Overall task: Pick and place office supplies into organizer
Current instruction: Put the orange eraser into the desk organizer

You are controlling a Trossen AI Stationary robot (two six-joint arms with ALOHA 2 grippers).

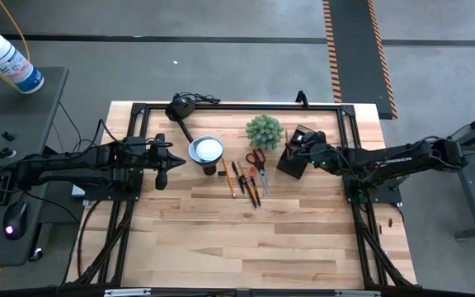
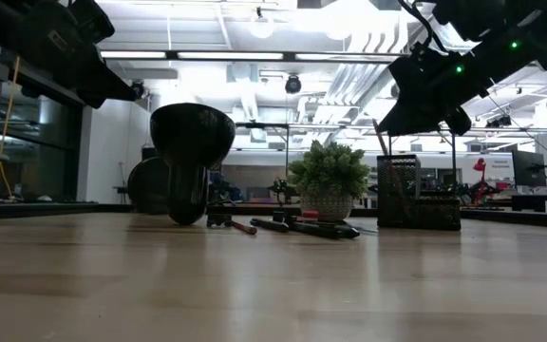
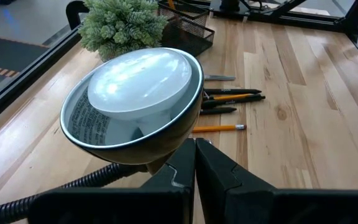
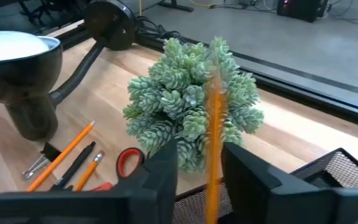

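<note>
The black mesh organizer (image 1: 292, 162) (image 2: 416, 195) (image 4: 331, 174) stands right of the green plant. My right gripper (image 1: 298, 149) (image 4: 200, 158) hovers just above it, partly open, with an orange pencil (image 4: 214, 124) upright between its fingers. In the low view that pencil (image 2: 381, 152) slants up out of the organizer. Red-handled scissors (image 1: 256, 158) and several orange and dark pens (image 1: 244, 179) lie flat left of the organizer. No pink pad shows. My left gripper (image 1: 162, 177) (image 3: 195, 155) is shut and waits left of the lamp head, touching nothing. My right gripper has the orange pencil's shaft (image 4: 215, 146) upright between its fingers, which come level across it from the table's right. The pencil lies close to one finger (image 4: 244, 171), with a gap to the other. Whether it touches the pencil, I cannot tell.
A black desk lamp with a round white-faced head (image 1: 206, 149) (image 3: 138, 93) stands between my two grippers. The green spiky plant (image 1: 265, 129) (image 4: 191, 112) sits just left of the organizer. Open wood lies toward the table's near edge (image 1: 246, 247).
</note>
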